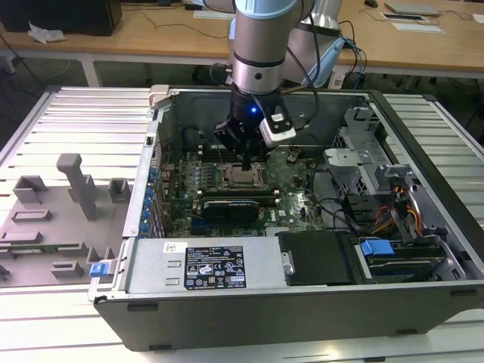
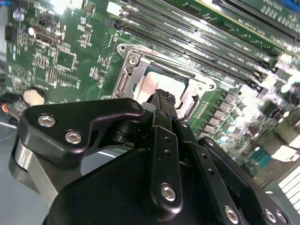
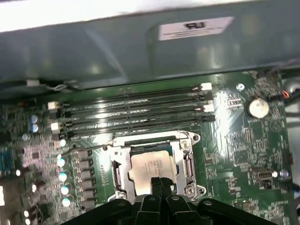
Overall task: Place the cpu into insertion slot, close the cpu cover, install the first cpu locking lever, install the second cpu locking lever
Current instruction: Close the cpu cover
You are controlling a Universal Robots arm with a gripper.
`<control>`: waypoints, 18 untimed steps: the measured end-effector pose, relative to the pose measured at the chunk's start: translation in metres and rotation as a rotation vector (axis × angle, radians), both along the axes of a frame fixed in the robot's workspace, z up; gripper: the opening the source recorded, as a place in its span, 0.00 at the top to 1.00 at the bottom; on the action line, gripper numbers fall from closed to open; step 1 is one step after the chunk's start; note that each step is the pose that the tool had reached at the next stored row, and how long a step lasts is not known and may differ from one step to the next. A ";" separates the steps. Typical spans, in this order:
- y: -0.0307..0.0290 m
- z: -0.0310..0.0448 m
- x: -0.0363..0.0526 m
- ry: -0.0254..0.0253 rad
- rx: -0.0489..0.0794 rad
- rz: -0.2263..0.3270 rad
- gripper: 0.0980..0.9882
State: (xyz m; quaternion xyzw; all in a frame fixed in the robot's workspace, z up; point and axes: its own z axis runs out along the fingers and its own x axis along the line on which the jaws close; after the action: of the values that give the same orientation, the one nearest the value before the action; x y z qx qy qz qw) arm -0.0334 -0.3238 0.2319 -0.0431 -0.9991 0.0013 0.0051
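The cpu point(image 3: 152, 165) lies flat in the insertion slot point(image 3: 149, 149), its silvery top showing through the window of the cpu cover point(image 3: 119, 164). The cover is folded down flat around the chip. A thin wire locking lever point(image 3: 89, 147) runs out from the socket's corner sideways, toward the row of chokes. My gripper point(image 3: 157, 183) is shut, its black fingertips together just over the chip's near edge, with nothing seen between them. In the second wrist view the same fingertips point(image 2: 162, 97) stand over the cpu point(image 2: 154, 84). The exterior view has the gripper point(image 1: 246, 162) down inside the computer case above the socket point(image 1: 242, 178).
Long black memory slots point(image 3: 136, 110) run beside the socket, with the case wall point(image 3: 140, 47) behind them. A black card point(image 1: 238, 204) lies close to the socket. The power supply point(image 1: 204, 265) and drive cage point(image 1: 378, 174) fill the case's near and right sides. A grey fixture point(image 1: 76, 185) stands outside.
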 end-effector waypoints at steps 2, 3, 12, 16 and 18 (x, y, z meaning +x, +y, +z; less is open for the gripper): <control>0.0000 -0.0001 0.0000 0.0001 0.000 0.040 0.99; 0.0000 -0.0002 0.0000 0.0000 0.000 0.059 0.99; 0.0001 -0.0012 -0.0004 -0.0496 -0.013 0.150 0.99; 0.0000 -0.0032 -0.0023 -0.0747 -0.014 0.166 0.99; -0.0002 -0.0044 -0.0047 -0.0756 -0.012 0.170 0.99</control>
State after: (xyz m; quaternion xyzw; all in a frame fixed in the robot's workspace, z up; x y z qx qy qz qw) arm -0.0381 -0.3240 0.2275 0.0418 -0.9986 0.0063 -0.0330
